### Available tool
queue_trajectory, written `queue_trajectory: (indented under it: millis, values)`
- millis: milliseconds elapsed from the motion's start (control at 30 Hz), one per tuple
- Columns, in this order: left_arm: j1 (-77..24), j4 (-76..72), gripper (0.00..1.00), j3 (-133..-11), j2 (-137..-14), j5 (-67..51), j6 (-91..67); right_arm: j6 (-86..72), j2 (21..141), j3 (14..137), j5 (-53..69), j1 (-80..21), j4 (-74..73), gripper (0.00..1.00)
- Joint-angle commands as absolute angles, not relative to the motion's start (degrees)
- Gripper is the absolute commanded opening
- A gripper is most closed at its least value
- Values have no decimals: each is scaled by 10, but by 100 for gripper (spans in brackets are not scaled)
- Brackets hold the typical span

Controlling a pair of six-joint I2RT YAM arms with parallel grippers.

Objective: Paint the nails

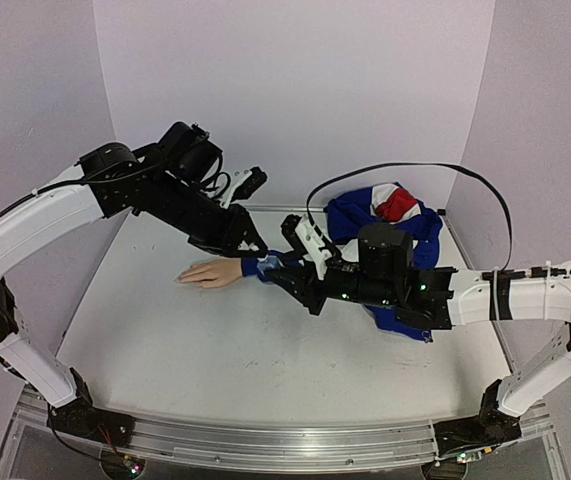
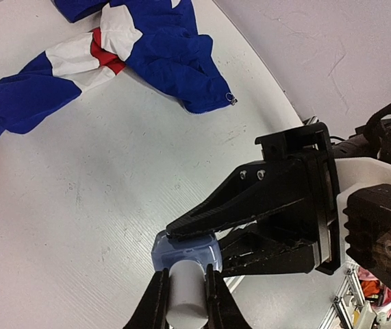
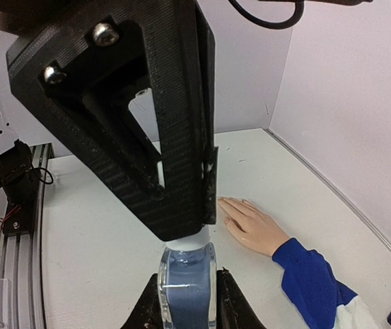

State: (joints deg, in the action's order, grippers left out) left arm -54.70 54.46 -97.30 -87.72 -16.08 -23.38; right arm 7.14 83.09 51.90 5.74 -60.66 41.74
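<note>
Lab: white booth walls, alu rail

Flesh-coloured mannequin hand, blue cuff, red-white-blue garment, bluish bottle

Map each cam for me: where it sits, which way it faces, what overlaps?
Top external: above and behind the arm bases, looking down on the table; both arms show, meeting beside the mannequin hand.
Left wrist: on the left arm, looking past the left gripper, shut on the pale cap, toward the right gripper and blue garment.
Right wrist: on the right arm, looking past the right gripper, shut on the clear bottle, toward the left gripper and mannequin hand.
Shared: both wrist views show bottle, cap and the opposite gripper.
</note>
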Motion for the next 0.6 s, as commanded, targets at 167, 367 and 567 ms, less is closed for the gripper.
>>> queue_trajectory:
  millis: [167,367,567]
  values:
    - [-537,538,0,-989,-841,-142,-221,70,827,524,52,-603,475,0]
    - [-535,539,0,-993,-840,-142,-222,69,828,525,55,-604,479,0]
    - [-535,538,0,-991,-837,-138,-220,70,826,522,51,-603,482,0]
